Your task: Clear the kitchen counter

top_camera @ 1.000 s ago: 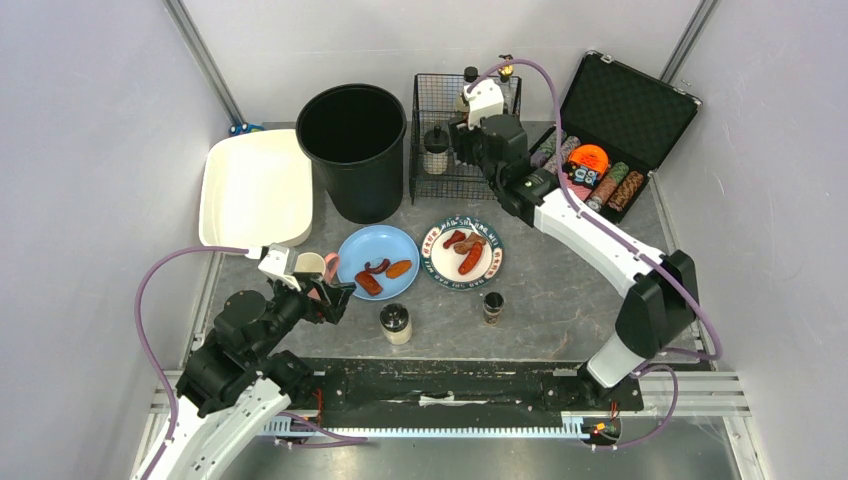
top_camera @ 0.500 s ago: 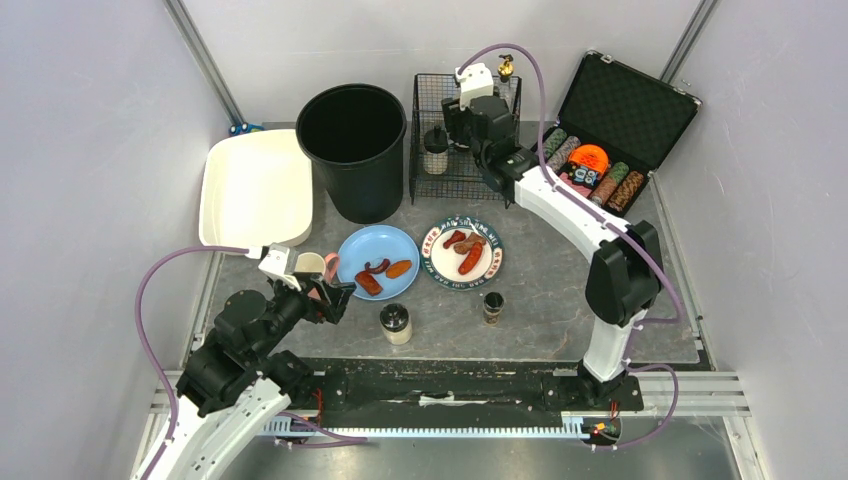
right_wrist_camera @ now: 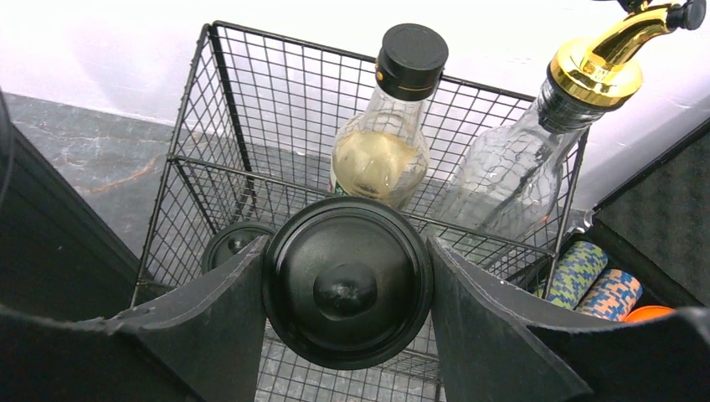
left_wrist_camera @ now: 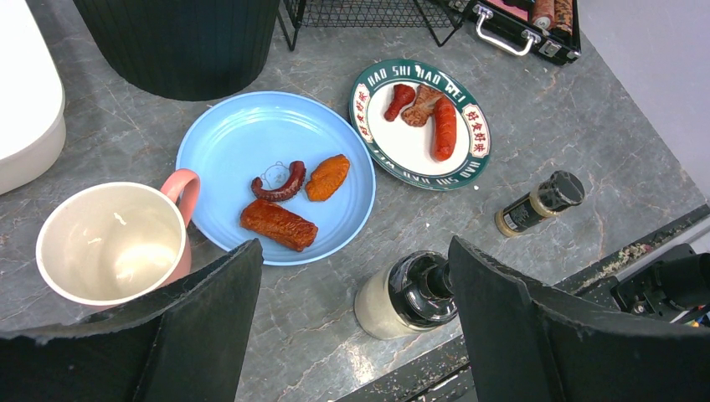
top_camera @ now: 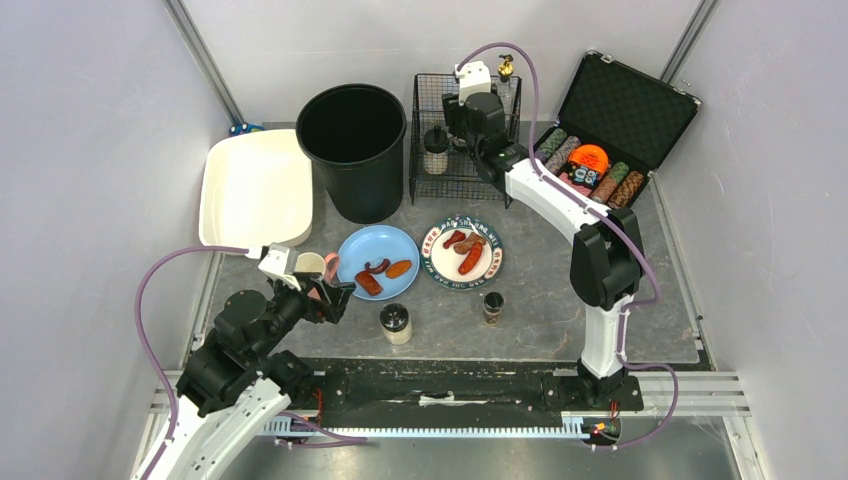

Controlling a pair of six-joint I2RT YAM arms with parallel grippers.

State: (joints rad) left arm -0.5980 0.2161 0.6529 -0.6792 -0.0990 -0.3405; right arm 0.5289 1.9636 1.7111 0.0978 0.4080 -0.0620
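Note:
The dark grey kitchen counter (top_camera: 560, 290) carries a blue plate (top_camera: 378, 262) with food pieces, a green-rimmed white plate (top_camera: 462, 252) with sausages, a white shaker with a black lid (top_camera: 396, 323), a small dark spice jar (top_camera: 492, 306) and a pink-and-cream cup (top_camera: 312, 265). My left gripper (top_camera: 335, 290) is open and empty. It hovers high between the cup (left_wrist_camera: 113, 243) and the shaker (left_wrist_camera: 410, 293). My right gripper (right_wrist_camera: 347, 289) is shut on a black-capped jar (right_wrist_camera: 347, 280) and holds it above the wire basket (right_wrist_camera: 209, 167).
The basket (top_camera: 462, 135) holds a black-capped bottle (right_wrist_camera: 381, 151), a gold-spouted bottle (right_wrist_camera: 519, 167) and another black-lidded jar (right_wrist_camera: 230, 243). A black bucket (top_camera: 352, 150) stands left of it, with a white tray (top_camera: 255, 188) at far left. An open case of poker chips (top_camera: 610, 130) stands at the back right.
My right arm has swung back and left, carrying the black-capped jar further back over the basket. The left arm has not moved.

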